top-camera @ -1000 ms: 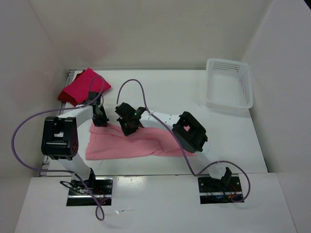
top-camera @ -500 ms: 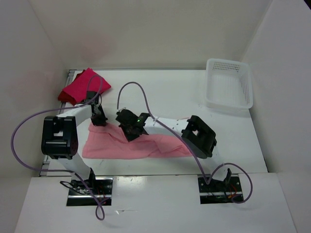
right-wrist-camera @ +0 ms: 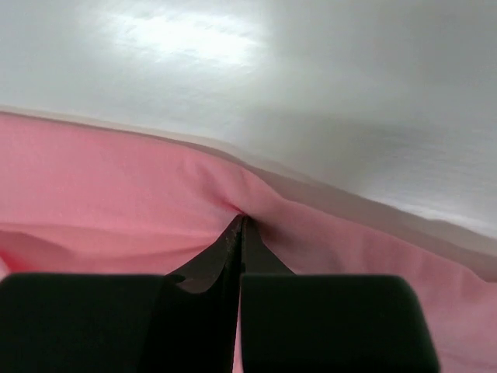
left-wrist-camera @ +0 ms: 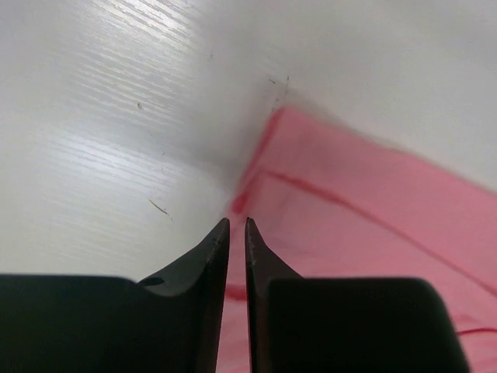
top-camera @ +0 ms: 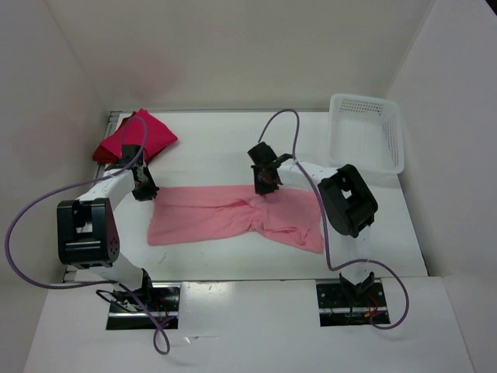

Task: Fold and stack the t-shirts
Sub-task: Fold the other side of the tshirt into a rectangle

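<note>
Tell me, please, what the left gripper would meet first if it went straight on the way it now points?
Most likely the corner of the salmon pink t-shirt, just ahead of the left gripper on the white table; depth is unclear.

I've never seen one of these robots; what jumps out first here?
A salmon pink t-shirt lies spread across the middle of the table, and the right pincer pinches its far edge, bunching the cloth. In the far left corner sit folded crimson t-shirts; a white perforated basket stands far right.
</note>
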